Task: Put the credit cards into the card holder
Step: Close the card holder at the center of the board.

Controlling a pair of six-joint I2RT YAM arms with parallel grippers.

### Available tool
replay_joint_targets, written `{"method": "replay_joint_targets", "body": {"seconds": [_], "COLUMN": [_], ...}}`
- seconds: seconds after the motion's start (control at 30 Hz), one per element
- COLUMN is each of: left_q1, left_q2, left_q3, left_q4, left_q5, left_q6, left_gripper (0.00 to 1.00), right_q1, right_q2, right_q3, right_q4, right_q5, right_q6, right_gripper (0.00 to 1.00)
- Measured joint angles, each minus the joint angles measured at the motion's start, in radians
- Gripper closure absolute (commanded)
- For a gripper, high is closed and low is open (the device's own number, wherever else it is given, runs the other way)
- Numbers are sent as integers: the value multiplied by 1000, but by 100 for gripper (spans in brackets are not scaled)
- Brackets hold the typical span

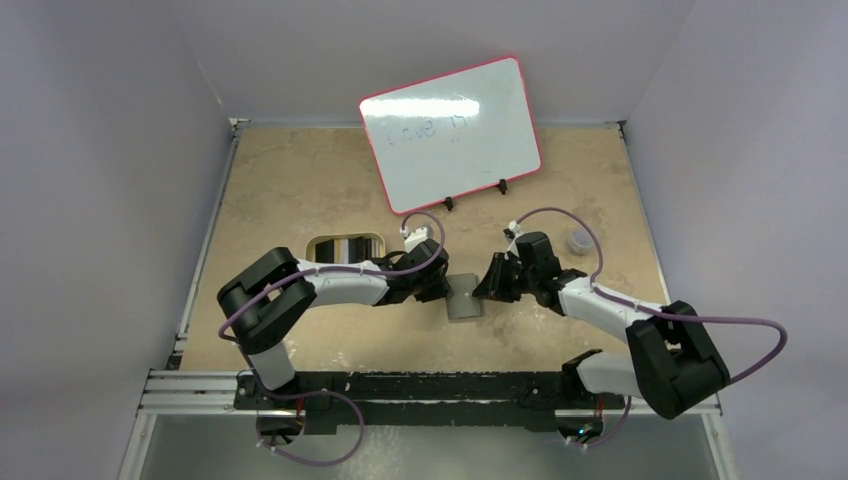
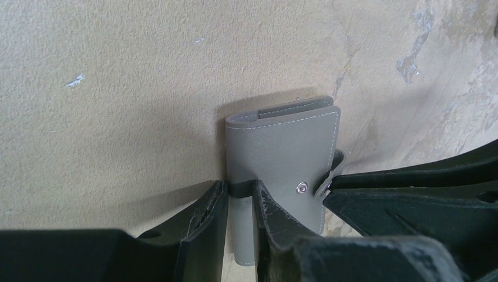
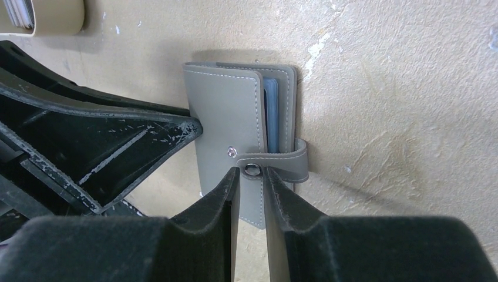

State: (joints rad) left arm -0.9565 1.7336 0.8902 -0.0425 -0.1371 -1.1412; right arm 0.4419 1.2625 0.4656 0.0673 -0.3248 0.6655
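Beige, mottled bench fills both wrist views, with pale walls on three sides in the overhead view.

The left gripper [image 2: 239,191] has its jaws drawn narrow on the folded spine edge of the card holder [image 2: 282,147], with a strip of grey leather running between the two black fingers. The right gripper [image 3: 251,176] comes in from the opposite side. Its jaws are equally narrow and pinch the free end of the closing tab [image 3: 288,160] right at its metal snap ring. The tab wraps round the wallet's open edge, but its ring sits just beside the snap stud [image 3: 232,151] on the cover, not on it.

The card holder lies flat and folded near the middle of the bench, a little toward the near edge, between the two claws. Its covers gape slightly on the open side, showing the blue-grey inner pockets [image 3: 272,111]. Whether any card sits in them cannot be told.

Well apart, toward the left edge of the bench, is a gold tin [image 1: 318,250] with the credit cards [image 1: 350,250] packed inside it as a striped row of light and dark edges.

Beyond these, a small grey round object [image 1: 578,240] rests near the right edge. A red-rimmed whiteboard [image 1: 450,130] stands tilted on black feet at the far edge.
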Motion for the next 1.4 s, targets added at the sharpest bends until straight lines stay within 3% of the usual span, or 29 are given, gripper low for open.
{"method": "replay_joint_targets", "body": {"seconds": [0.6,1.07,1.4], "left_q1": [0,-1,9], "left_q2": [-5,-120,-43], "left_q3": [-1,-21,-10], "left_q4": [3,18,31], "left_q5": [31,50,38], "left_q6": [-7,-43,-16], "left_gripper": [78,76,83], "right_q1": [4,10,10], "right_q2": [27,55,75], "right_q3": [28,48,48], "right_q4": [-24,-20,9], "right_q5": [5,19,-14], "right_q6": [-29,-43,-54], "right_gripper": [83,83,82]}}
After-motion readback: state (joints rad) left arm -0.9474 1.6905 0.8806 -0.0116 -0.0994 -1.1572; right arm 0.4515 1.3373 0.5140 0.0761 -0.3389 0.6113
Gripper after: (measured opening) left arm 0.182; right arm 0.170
